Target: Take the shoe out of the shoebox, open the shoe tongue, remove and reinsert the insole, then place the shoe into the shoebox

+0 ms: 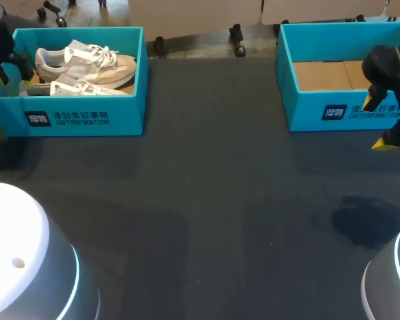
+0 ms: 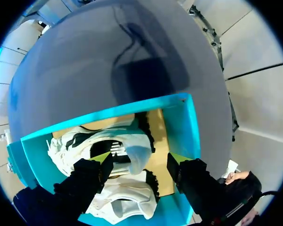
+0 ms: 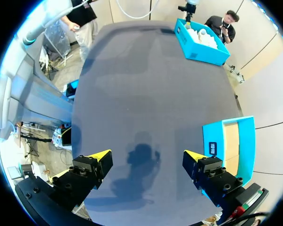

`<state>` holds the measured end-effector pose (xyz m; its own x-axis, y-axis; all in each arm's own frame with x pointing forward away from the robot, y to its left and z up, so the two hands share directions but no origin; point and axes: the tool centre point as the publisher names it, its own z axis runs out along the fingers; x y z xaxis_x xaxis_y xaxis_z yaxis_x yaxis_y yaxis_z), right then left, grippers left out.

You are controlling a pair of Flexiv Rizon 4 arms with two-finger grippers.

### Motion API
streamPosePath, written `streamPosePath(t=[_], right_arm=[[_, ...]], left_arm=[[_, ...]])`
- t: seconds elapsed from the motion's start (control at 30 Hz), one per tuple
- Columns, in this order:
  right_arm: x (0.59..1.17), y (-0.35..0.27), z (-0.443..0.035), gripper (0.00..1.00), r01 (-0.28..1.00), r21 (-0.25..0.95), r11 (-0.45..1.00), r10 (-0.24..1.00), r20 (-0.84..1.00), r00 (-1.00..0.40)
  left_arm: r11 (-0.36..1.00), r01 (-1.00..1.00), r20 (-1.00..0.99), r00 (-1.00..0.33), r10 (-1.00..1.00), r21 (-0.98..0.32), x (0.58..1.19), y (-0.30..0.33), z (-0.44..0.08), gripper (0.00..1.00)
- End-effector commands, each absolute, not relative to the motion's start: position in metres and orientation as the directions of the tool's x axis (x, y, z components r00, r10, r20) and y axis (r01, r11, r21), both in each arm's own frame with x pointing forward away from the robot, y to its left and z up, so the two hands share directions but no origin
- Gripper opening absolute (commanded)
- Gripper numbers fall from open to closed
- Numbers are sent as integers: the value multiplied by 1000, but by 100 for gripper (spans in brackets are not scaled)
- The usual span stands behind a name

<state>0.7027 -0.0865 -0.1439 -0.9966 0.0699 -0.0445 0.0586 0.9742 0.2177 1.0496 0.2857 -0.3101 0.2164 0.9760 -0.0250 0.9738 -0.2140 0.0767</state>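
All steps seemed left to do: the 2 shoes (image 1: 87, 63) lay in the far-left shoebox (image 1: 87, 121) under the left tool (image 2: 140, 160), spread and holding nothing, while the right tool (image 3: 146, 155) hung spread over the bench (image 1: 207, 220) near the far-right box (image 1: 320, 115).

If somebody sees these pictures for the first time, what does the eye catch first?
First, the bright teal shoebox at the table's far left, holding a pair of pale sneakers, with the left jaws open right above them. Next, a second teal shoebox at the far right, showing a bare brown floor, with the right jaws open beside it over the dark table.
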Motion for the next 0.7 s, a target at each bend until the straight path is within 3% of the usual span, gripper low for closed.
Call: streamPosePath(t=[0.03,0.7], right_arm=[[704,-86,-144,100,59,216,975,70,-41,-997],[704,-86,-144,100,59,216,975,70,-41,-997]], left_arm=[[-200,971,-21,204,979,129,1050,284,-316,73],[-182,982,-11,183,983,50,1056,285,-352,78]])
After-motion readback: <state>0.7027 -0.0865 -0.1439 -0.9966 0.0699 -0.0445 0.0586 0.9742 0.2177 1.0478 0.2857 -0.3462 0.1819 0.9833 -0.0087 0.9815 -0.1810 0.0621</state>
